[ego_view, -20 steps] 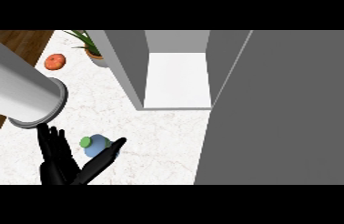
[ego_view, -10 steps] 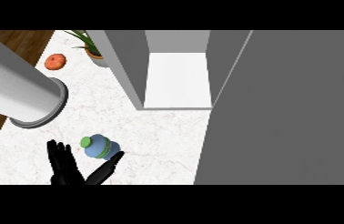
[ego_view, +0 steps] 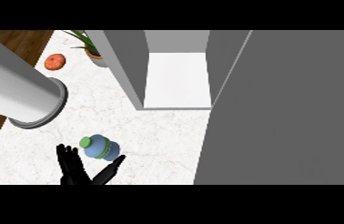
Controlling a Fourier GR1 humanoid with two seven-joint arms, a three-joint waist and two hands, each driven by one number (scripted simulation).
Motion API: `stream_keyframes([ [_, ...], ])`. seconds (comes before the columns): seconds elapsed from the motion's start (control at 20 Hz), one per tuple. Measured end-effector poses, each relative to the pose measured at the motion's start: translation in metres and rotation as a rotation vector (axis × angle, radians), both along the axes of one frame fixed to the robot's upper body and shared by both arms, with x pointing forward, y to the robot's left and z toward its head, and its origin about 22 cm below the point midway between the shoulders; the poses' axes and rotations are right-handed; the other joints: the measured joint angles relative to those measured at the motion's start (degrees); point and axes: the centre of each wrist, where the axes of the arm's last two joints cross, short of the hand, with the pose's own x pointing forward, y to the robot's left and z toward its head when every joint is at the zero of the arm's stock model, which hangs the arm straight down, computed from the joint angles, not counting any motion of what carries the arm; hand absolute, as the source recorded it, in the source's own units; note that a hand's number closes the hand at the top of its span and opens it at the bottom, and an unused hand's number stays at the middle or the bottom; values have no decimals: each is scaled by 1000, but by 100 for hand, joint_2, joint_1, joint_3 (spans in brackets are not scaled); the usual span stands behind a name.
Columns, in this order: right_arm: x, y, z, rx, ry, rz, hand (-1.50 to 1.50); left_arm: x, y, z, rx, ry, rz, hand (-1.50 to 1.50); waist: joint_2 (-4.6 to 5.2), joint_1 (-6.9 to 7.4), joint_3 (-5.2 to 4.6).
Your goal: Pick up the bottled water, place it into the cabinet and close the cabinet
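Hand lower than before, spread just in front of bottled water.

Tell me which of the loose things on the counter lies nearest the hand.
The bottled water, blue with a green cap, sits between the fingers and thumb of the left hand. The orange fruit and potted plant lie far back.

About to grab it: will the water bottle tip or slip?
The water bottle looks tall, narrow and already leaning, so a nudge probably tips it. Its smooth round body may roll or slip. The robot hand is open beside it.
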Motion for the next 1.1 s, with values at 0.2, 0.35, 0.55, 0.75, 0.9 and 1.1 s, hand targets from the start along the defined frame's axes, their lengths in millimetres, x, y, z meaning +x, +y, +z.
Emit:
stream_keyframes([
  [0.2,1,1,2,0,4,-4,-150,5,2,-14,-26,-33,-4,-150,1,-5,0],
  [0.35,1,-2,1,-7,4,-22,-150,15,6,-17,-40,-49,-2,-150,2,-8,4],
  [0.55,0,-4,-1,0,7,-38,-150,24,4,-22,-64,-68,-9,-150,3,-15,4],
  [0.75,0,-7,-4,-16,5,-52,-150,31,5,-28,-93,-92,-11,-150,4,-20,5],
  [0.9,1,-9,-3,-14,-3,-62,-150,42,2,-29,-117,-116,-30,150,6,-24,5],
  [1.1,0,-12,-8,-17,-8,-80,-150,50,-1,-32,-166,-144,-77,150,7,-28,6],
])
